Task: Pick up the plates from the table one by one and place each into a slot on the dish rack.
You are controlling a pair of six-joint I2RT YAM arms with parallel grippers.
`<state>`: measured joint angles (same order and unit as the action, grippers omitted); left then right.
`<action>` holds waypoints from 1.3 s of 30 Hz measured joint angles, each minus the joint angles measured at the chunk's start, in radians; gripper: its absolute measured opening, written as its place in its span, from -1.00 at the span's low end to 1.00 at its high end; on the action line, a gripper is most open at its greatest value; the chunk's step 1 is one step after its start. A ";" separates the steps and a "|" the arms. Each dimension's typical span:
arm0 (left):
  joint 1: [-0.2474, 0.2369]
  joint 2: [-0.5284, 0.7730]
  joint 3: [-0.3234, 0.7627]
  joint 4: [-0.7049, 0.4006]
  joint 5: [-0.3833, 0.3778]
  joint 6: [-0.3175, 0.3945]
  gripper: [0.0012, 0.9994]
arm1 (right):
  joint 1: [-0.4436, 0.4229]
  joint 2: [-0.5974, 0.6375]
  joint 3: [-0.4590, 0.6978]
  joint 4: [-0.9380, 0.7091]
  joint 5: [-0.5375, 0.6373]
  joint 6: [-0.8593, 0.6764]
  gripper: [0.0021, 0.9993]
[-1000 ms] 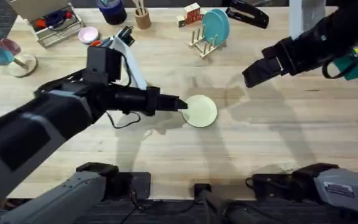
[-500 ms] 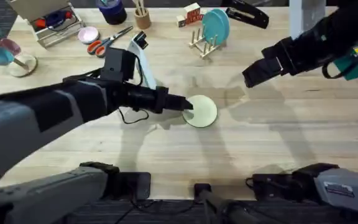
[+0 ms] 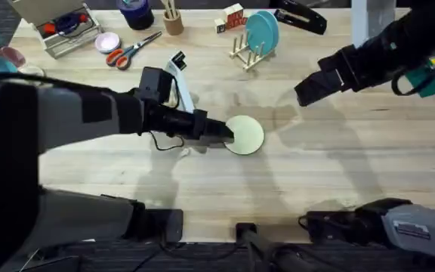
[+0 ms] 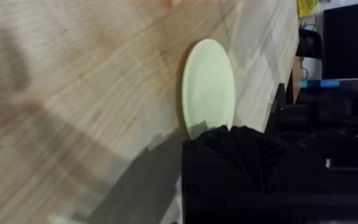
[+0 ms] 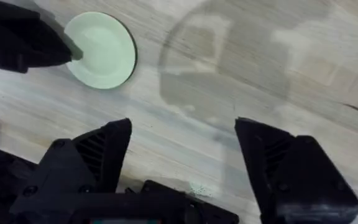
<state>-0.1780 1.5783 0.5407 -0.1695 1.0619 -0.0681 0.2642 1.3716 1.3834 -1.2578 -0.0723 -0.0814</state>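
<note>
The pale cream-yellow plate [image 3: 246, 136] [image 4: 209, 81] [image 5: 101, 50] lies flat on the wooden table [image 3: 338, 166] near its middle. My left gripper [image 3: 226, 133] [image 4: 225, 140] reaches across from the left and is shut and empty over the plate's left rim, covering that edge. The turquoise plate [image 3: 263, 32] stands upright in the dish rack [image 3: 245, 55] at the back. My right gripper [image 3: 306, 92] [image 5: 182, 158] hangs above the table to the right of the cream plate, open and holding nothing.
Along the back edge are orange-handled scissors [image 3: 129, 48], a small pink dish [image 3: 107, 41], a wire tray of odds and ends [image 3: 59, 26], a cup of sticks [image 3: 174, 23] and a black tool [image 3: 300, 17]. Bare wood lies between the plate and the rack.
The left arm has swung higher and fills more of the overhead view, while its gripper stays at the cream plate's left rim. The plate and the right arm have not moved.
</note>
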 joint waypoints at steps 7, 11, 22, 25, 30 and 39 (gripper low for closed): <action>0.000 0.047 0.000 0.032 0.016 -0.031 -0.92 | 0.000 0.000 0.000 0.000 0.000 0.000 0.99; 0.000 0.047 0.000 0.035 0.008 -0.074 -0.92 | 0.000 0.000 0.000 0.000 0.000 0.000 0.99; 0.000 0.047 0.000 0.083 -0.009 -0.132 -0.92 | 0.000 0.000 0.000 0.010 0.000 0.000 0.99; 0.000 0.047 0.000 0.120 -0.011 -0.135 -0.92 | 0.000 0.000 0.000 0.014 0.000 0.000 0.99; 0.000 0.047 0.000 0.150 -0.010 -0.141 -0.92 | 0.000 0.000 0.000 0.016 0.000 0.000 0.99; 0.004 0.059 0.004 0.205 0.051 -0.157 -0.93 | 0.000 0.000 0.000 0.026 0.000 0.000 0.99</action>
<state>-0.1741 1.6375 0.5446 0.0357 1.1129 -0.2246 0.2642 1.3716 1.3834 -1.2320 -0.0723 -0.0818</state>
